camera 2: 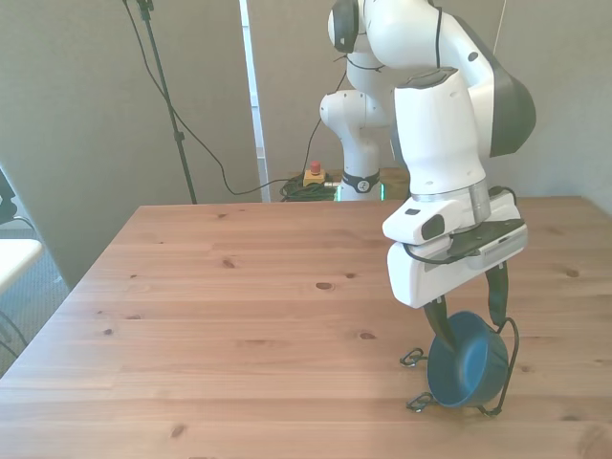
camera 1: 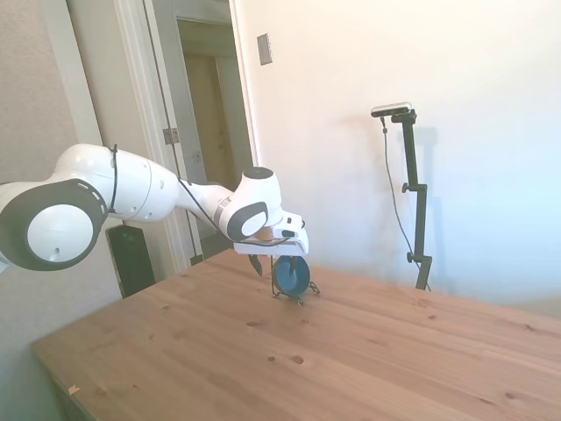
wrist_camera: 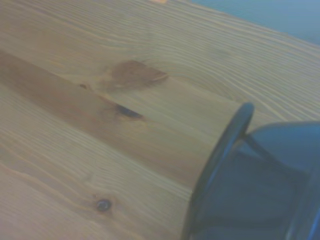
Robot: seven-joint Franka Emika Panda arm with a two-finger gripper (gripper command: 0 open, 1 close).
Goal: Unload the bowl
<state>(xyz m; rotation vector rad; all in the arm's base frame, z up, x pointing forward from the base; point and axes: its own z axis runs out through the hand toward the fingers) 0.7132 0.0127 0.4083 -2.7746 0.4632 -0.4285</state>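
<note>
One bowl [camera 2: 467,366], dark teal-blue, stands on edge in the thin black wire rack [camera 2: 418,359] on the wooden table [camera 2: 239,316], near the front view's lower right. Gripper [camera 2: 469,320] straddles the upper rim, fingers spread either side, not yet pinching, so grasping looks to be the step in hand. Calls next for closing on the rim, then lifting straight up clear of the wires.

Side, front, close wrist views

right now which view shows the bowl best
The front view: the bowl stands on edge in the wire rack, its hollow facing the camera, the claw at its rim. The side view shows it small under the claw; the wrist view shows only a blurred dark rim.
</note>
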